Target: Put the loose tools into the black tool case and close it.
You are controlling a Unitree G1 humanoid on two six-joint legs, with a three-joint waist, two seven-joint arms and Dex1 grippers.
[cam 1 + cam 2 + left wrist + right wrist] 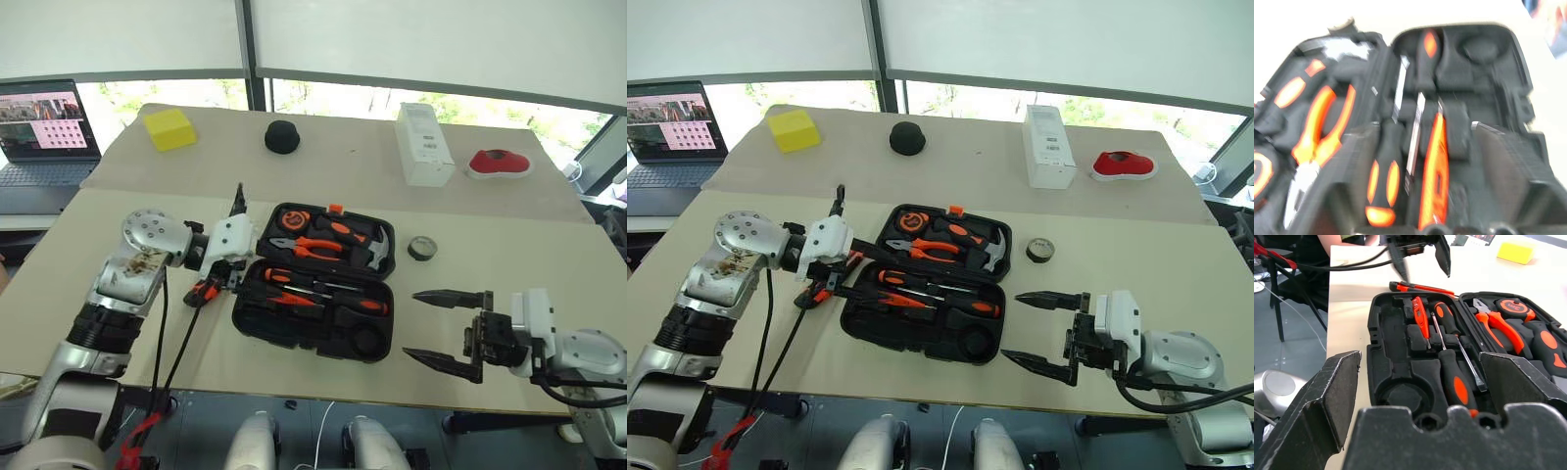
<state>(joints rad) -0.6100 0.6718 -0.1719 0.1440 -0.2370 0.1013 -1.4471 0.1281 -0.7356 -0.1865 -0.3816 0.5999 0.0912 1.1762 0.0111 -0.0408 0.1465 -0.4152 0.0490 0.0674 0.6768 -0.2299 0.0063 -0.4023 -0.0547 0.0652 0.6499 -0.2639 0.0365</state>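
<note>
Right now the black tool case (pixel 313 299) is lying open on the middle of the table (pixel 88 255), lid half at twelve o'clock, tray half at six. In the lid half the pliers (pixel 312 245), hammer (pixel 367 247) and tape measure (pixel 292 218) are sitting in their slots. In the tray half two black-and-orange screwdrivers (pixel 1452 374) and the slim orange tester screwdriver (pixel 1420 316) are already resting in their moulded grooves.

Two loose pieces are waiting outside. The utility knife (pixel 204 289) is lying on the table just beside the case at nine o'clock, and the small tape roll (pixel 422 248) is sitting near the case at about two o'clock. The round recess at the tray's five o'clock corner is showing nothing in it, so I judge that is where the roll belongs.

The left gripper (pixel 230 250) is hovering over the case's nine o'clock edge, just above the knife, its fingers partly apart and gripping nothing that I can make out. The right gripper (pixel 451 333) is hanging at four o'clock from the case, fingers spread wide and carrying nothing.

By my reckoning more than half is done: knife, roll, then shutting and latching the lid are left
</note>
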